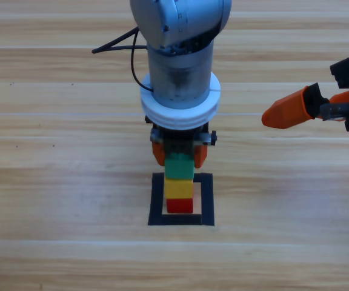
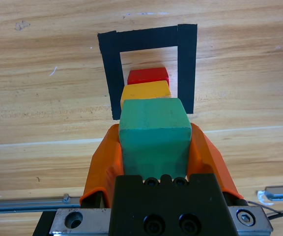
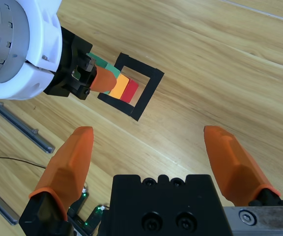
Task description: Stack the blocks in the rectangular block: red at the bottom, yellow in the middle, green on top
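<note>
Green cube (image 2: 154,135) between left jaws

There are three small matte cubes: one red cube (image 1: 180,206), one yellow cube (image 1: 179,188) and one teal-green cube (image 1: 179,165). One flat rectangular outline of black tape (image 1: 156,200) lies on the wood. Two orange-jawed grippers show.

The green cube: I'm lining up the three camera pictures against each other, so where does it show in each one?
High view: the green cube sits centre, atop the yellow cube, in the left gripper.
Left wrist view: it fills the lower middle, between the orange jaws.
Right wrist view: upper left, mostly hidden, by the left gripper.
Shared landmark: the black tape rectangle.
</note>
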Robot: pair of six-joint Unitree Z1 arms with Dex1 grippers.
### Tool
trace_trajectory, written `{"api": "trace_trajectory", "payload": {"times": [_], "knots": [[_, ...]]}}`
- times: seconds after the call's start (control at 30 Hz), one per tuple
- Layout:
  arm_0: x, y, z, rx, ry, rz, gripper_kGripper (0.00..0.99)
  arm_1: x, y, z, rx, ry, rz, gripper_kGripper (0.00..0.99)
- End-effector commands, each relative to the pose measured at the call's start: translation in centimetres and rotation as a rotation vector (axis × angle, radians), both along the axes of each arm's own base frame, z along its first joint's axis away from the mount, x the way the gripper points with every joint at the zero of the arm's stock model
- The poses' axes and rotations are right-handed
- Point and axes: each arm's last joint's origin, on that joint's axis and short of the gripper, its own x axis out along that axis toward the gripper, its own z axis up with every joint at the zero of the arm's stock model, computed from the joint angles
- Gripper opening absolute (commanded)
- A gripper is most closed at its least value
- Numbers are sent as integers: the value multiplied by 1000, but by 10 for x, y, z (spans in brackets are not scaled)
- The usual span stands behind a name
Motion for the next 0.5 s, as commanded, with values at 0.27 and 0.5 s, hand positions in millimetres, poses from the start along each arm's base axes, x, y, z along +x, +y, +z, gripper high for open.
{"api": "trace_trajectory", "payload": {"times": [0.27, 0.5], "knots": [[-2, -10, -33, 80, 40, -21, 0, 7, -2, -17, -25, 53, -11, 990], [-2, -10, -28, 66, 30, -19, 236, 7, -2, -17, -25, 53, -11, 990]]}}
